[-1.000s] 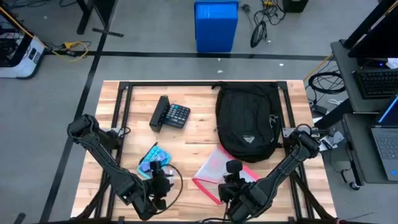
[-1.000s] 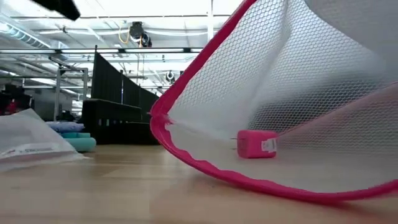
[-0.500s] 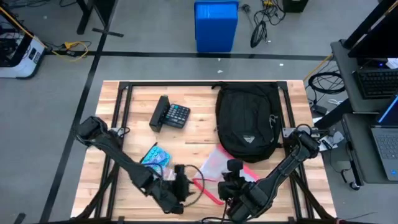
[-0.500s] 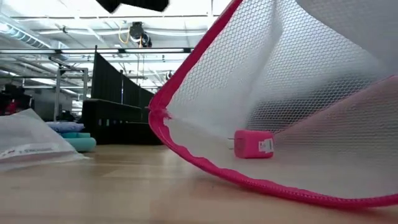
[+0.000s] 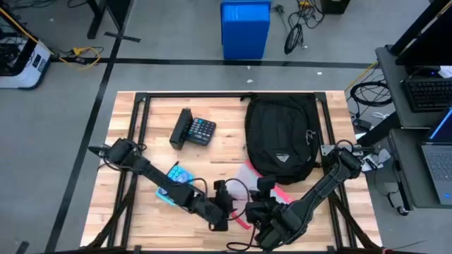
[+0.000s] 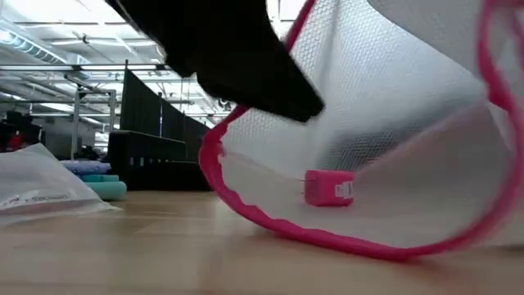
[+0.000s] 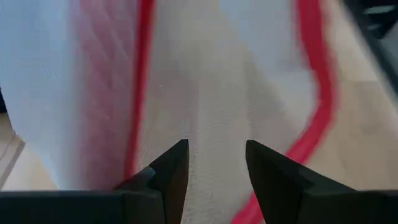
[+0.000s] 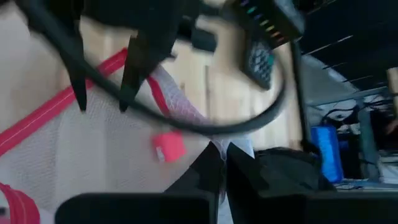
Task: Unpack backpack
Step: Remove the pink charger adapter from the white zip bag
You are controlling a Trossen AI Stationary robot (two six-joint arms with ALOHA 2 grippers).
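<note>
The black backpack (image 5: 282, 137) lies flat on the far right of the table. In front of it is a white mesh pouch with a pink zip edge (image 5: 244, 182), held up by my right gripper (image 8: 225, 167), which is shut on its mesh. A small pink cube (image 6: 329, 187) lies inside the pouch. My left gripper (image 7: 214, 165) is open at the pouch's mouth, over the mesh and between two runs of the pink edge (image 7: 140, 74). In the high view it is just left of the pouch (image 5: 227, 206). My right gripper pinches the pouch's white mesh wall (image 8: 214, 146) between its two fingers, away from the pink edge. The pouch is raised on that side and its lower pink edge (image 6: 327, 242) rests on the table. Whether my left gripper touches the mesh, I cannot tell.
A black calculator (image 5: 194, 130) lies at the far middle-left. A teal and blue packet (image 5: 173, 180) is on the table left of the pouch, and a clear plastic bag (image 6: 41, 192) shows in the low view. A blue bin (image 5: 245, 28) stands on the floor beyond the table.
My left gripper has swept along the near side toward the table's right edge, away from the teal packet and up to the pouch's mouth. The pouch's raised side has shifted, and its pink edge now curls over at the right in the low view.
</note>
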